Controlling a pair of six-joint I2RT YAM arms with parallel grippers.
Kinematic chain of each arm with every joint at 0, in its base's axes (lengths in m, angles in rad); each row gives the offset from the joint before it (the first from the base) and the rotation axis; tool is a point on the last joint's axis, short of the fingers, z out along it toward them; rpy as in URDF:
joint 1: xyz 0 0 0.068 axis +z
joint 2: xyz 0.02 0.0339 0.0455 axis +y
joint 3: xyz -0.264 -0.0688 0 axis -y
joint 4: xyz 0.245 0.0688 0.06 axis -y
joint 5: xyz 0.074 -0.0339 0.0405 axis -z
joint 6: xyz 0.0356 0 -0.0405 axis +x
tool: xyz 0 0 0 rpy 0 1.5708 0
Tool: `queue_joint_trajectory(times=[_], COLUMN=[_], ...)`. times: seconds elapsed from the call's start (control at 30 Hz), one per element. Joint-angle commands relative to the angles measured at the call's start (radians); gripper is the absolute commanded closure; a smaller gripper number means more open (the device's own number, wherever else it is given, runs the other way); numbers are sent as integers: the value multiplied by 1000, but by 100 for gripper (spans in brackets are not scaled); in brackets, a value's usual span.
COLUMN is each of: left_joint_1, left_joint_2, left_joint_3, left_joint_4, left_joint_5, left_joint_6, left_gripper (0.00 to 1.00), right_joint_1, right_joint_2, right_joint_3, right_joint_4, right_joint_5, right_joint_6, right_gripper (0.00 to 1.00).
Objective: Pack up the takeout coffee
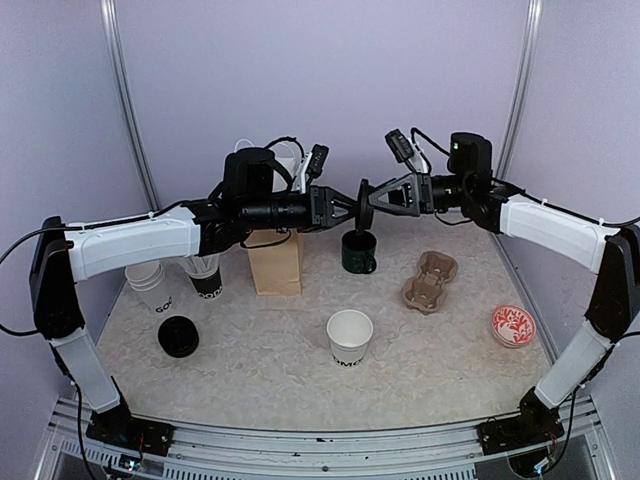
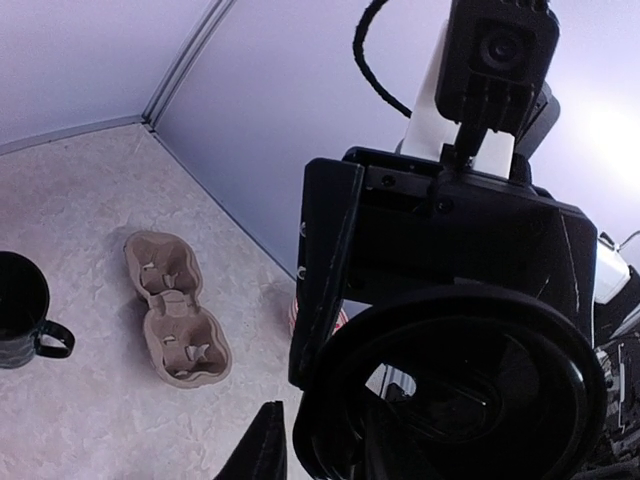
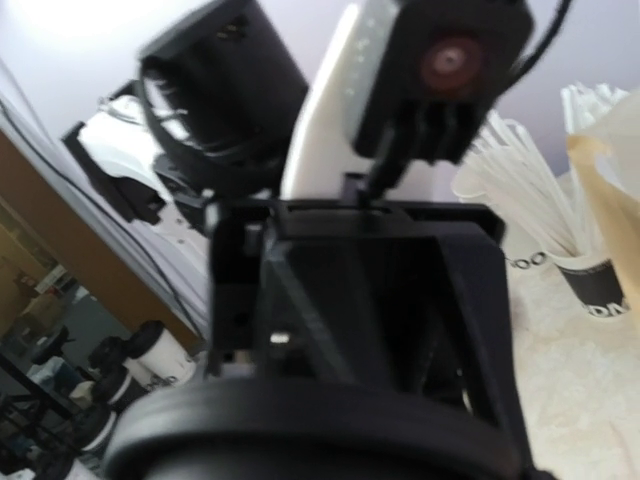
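Handover in mid-air | my left gripper (image 1: 345,207) and right gripper (image 1: 368,198) are facing across a black lid (image 2: 470,390); I cannot tell which is gripping it | white cup (image 1: 349,335) is standing uncovered on the table (image 1: 250,345), cardboard carrier (image 1: 430,281) is lying empty: packing seems barely starting.

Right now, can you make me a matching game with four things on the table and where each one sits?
Things:
1. green mug
2. white cup with no lid
3. cardboard cup tray
4. red round disc

Places:
A. front middle of the table
B. far right side
C. at the back, just right of the paper bag
D. between the mug and the red disc

Pairs: 1-C, 2-A, 3-D, 4-B
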Motion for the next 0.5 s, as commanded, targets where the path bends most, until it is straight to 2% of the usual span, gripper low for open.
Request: queue_joint_trajectory(times=[0.0, 0.03, 0.07, 0.1, 0.27, 0.47], left_joint_1=[-13, -17, -22, -27, -77, -165], left_joint_2=[-10, -25, -35, -52, -134, -147], left_joint_3=[10, -1, -10, -26, -132, -253], left_joint_4=[-94, -128, -159, -207, -368, -509], left_joint_5=[-64, -91, -120, -148, -299, -523], left_joint_6=[49, 67, 84, 97, 165, 185], left_gripper=[65, 61, 52, 49, 49, 50], right_joint_1=[5, -2, -9, -17, -29, -28], right_joint_2=[-22, -30, -39, -48, -60, -60], right_joint_3=[0, 6, 8, 11, 69, 115], right_joint_4=[-160, -217, -262, -311, -607, -839], right_joint_5=[56, 70, 85, 103, 225, 356], right_joint_6=[-171, -215, -266, -315, -673, -942], right_gripper=[27, 27, 27, 27, 28, 28])
